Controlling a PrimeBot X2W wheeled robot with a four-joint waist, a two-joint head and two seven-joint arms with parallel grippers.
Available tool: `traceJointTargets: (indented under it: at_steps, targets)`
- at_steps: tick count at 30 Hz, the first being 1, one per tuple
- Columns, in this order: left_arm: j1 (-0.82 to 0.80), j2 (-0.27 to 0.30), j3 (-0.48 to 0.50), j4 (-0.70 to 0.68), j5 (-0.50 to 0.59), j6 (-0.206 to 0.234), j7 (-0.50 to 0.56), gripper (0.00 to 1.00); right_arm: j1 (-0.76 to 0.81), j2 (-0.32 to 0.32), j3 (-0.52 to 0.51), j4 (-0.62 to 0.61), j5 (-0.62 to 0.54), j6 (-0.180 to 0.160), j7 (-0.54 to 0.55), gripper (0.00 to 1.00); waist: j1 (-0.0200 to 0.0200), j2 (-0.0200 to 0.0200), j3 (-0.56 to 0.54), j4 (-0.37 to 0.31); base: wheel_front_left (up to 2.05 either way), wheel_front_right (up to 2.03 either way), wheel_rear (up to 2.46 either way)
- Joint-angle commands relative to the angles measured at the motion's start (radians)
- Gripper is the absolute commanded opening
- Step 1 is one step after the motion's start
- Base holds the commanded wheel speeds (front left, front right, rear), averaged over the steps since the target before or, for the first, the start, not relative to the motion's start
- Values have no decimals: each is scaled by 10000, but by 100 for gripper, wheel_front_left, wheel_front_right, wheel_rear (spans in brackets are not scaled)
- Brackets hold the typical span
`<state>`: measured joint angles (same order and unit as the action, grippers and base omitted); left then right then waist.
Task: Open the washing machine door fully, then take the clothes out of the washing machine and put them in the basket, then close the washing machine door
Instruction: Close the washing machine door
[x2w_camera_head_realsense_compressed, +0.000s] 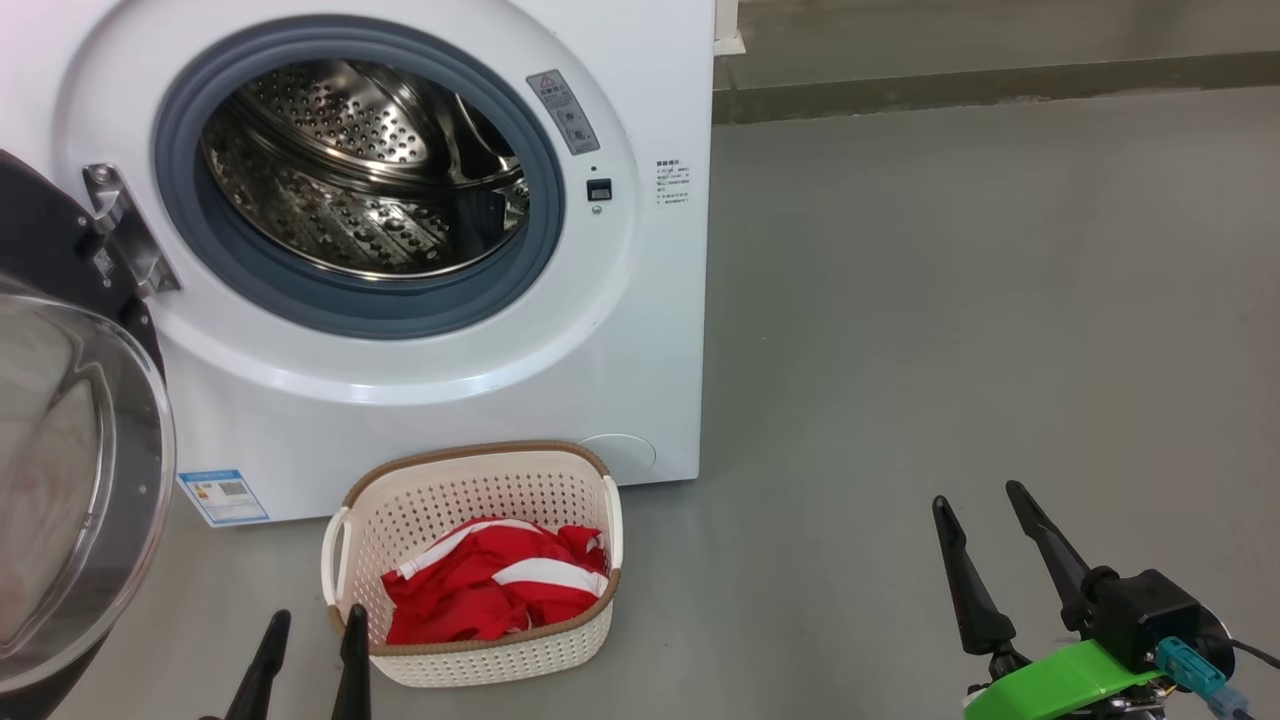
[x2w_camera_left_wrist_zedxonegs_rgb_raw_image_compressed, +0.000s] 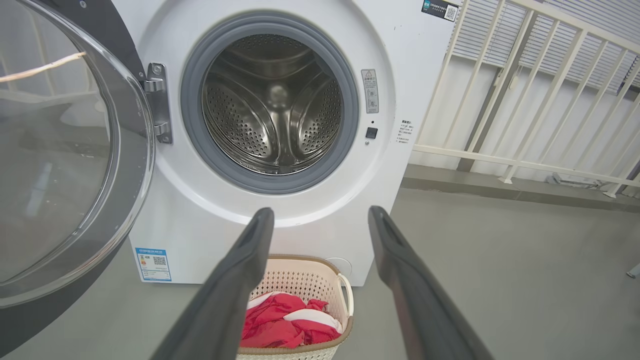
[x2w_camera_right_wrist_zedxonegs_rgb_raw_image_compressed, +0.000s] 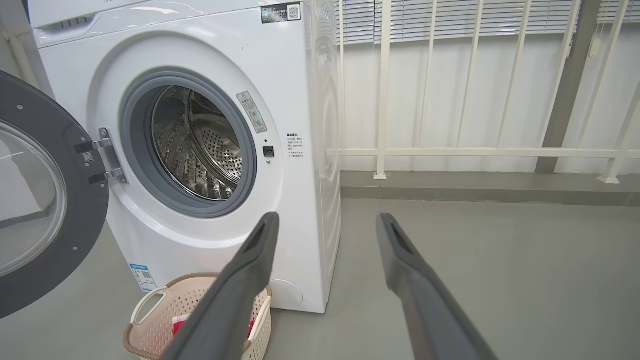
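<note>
Left pincer (x2w_camera_head_realsense_compressed: 317, 615): two long, dark, matte fingers tapering to blunt tips, spread wide, holding nothing and touching nothing

Right pincer (x2w_camera_head_realsense_compressed: 978, 495): same build, likewise spread wide and empty, above the smooth grey floor (x2w_camera_head_realsense_compressed: 950, 300); a bright green plastic bracket (x2w_camera_head_realsense_compressed: 1060, 680) sits at its wrist

Basket (x2w_camera_head_realsense_compressed: 470, 455): cream plastic, rounded rectangle, walls pierced with small holes, brown rim, loop handles at the sides. It stands on the floor just right of the left pincer's fingertips and below them, well to the left of the right pincer

Clothes (x2w_camera_head_realsense_compressed: 490, 590): soft, crumpled red fabric with white stripes, heaped inside the basket

Washing machine (x2w_camera_head_realsense_compressed: 420, 420): glossy white box straight ahead of the left pincer, beyond the basket. A grey rubber ring (x2w_camera_head_realsense_compressed: 180, 200) frames a shiny perforated steel drum (x2w_camera_head_realsense_compressed: 360, 170); a blue label (x2w_camera_head_realsense_compressed: 222, 497) is at its lower corner

Washing machine door (x2w_camera_head_realsense_compressed: 60, 480): swung wide open on a metal hinge (x2w_camera_head_realsense_compressed: 125, 225), to the left of the left pincer; black rim, bulging clear glass bowl
</note>
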<state>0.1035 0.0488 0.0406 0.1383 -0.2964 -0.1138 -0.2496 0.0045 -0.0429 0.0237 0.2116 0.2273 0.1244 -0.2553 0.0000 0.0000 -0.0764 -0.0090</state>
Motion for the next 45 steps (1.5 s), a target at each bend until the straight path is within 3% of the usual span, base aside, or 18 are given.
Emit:
traceJointTargets:
  at_steps: [1,20,45]
  targets:
    - [-275,103,336,-188,25,55,-122,100,-228,-74,234,-208,-44,63,-65,100,0,0,-19,5,0,0,0]
    - [-190,101,443,-291,171,172,-122,100,-91,-74,260,-268,7,63,-65,100,0,0,-80,613,0,0,0]
    - [157,375,677,-894,496,843,17,100,47,-74,660,-318,313,63,-65,100,0,0,-428,3133,0,0,0]
